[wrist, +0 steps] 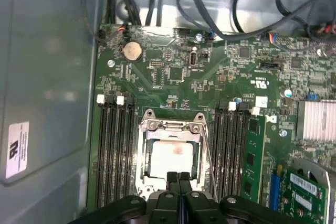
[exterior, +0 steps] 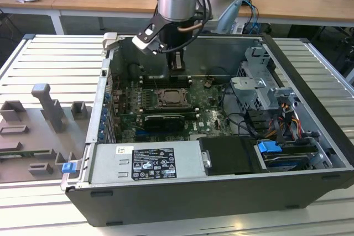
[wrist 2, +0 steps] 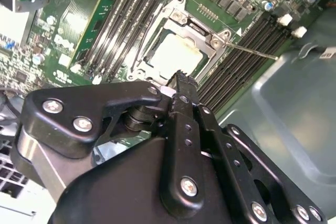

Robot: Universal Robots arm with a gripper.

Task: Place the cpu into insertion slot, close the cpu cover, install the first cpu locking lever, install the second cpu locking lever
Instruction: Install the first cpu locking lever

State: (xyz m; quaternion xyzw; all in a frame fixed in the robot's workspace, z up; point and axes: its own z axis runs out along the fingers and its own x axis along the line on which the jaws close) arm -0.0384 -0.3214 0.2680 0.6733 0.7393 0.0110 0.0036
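Note:
The cpu (wrist: 170,157) lies pale and square in the insertion slot (wrist: 140,182) on the green board, also seen in the second wrist view as the cpu (wrist 2: 172,56). The silvery cpu cover (wrist: 170,125) lies down around it like a frame. One thin wire lever (wrist 2: 252,51) juts out over the black memory slots, and a second lever (wrist: 208,153) runs slanted along the socket's side. My gripper (wrist: 178,178) hovers just above the socket's edge, fingers pressed together with nothing between them. In the exterior view the gripper (exterior: 177,66) hangs over the socket (exterior: 171,98).
The open computer case (exterior: 310,81) has tall walls all round. Memory slots (wrist: 113,150) flank the socket on both sides. Cable bundles (exterior: 249,120) and drive cages (exterior: 260,75) crowd the exterior view's right. Grey fixtures (exterior: 50,109) stand outside the case.

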